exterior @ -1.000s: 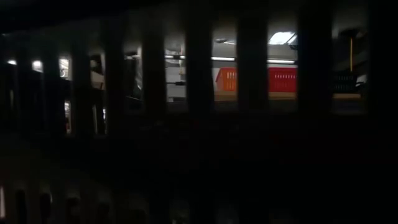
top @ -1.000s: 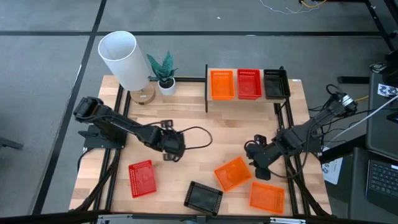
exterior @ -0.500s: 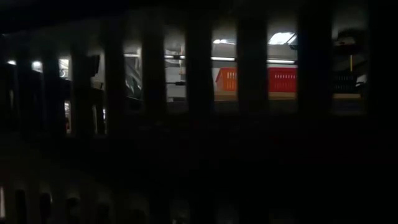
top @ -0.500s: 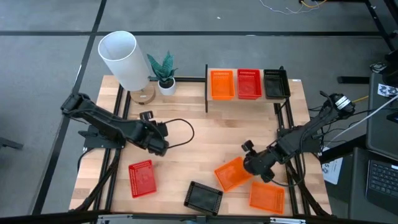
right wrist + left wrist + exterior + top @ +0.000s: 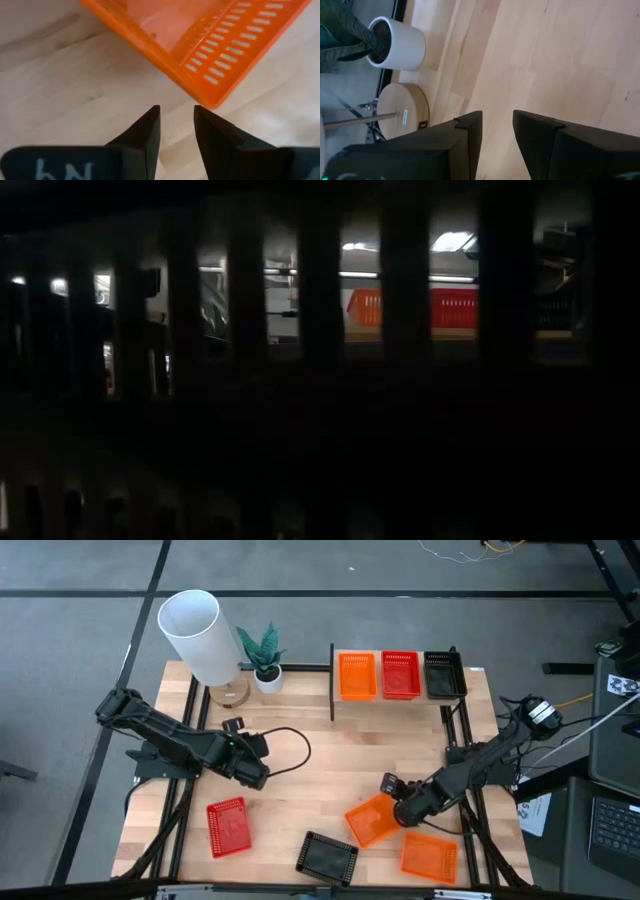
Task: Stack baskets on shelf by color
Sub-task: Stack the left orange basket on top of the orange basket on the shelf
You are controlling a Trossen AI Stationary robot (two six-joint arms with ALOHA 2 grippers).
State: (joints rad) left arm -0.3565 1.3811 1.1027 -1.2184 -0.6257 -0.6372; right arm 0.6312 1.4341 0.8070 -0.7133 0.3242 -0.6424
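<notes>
On the shelf point(image 5: 470, 671) an orange basket point(image 5: 357, 675), a red basket point(image 5: 400, 674) and a black basket point(image 5: 444, 673) stand side by side. On the table lie a red basket point(image 5: 228, 826), a black basket point(image 5: 327, 857) and two orange baskets point(image 5: 374, 818) point(image 5: 429, 855). My right gripper point(image 5: 392, 806) point(image 5: 177, 120) hovers low beside the tilted orange basket point(image 5: 210, 35), just short of its corner, narrowly open, touching nothing. My left gripper point(image 5: 248, 748) point(image 5: 497, 125) is over bare wood left of centre, narrowly open and empty.
A white lamp point(image 5: 197, 635) with a round wooden base point(image 5: 402, 112) and a small plant in a white pot point(image 5: 266, 673) point(image 5: 397, 44) stand at the far left. The low view is mostly blocked by a dark slatted wall; the shelf's orange basket point(image 5: 365, 307) shows through it.
My left gripper has drawn back toward the table's left and far side, away from the centre, then held still. My right gripper has come down toward the table, closing in on the tilted orange basket. No basket has moved.
</notes>
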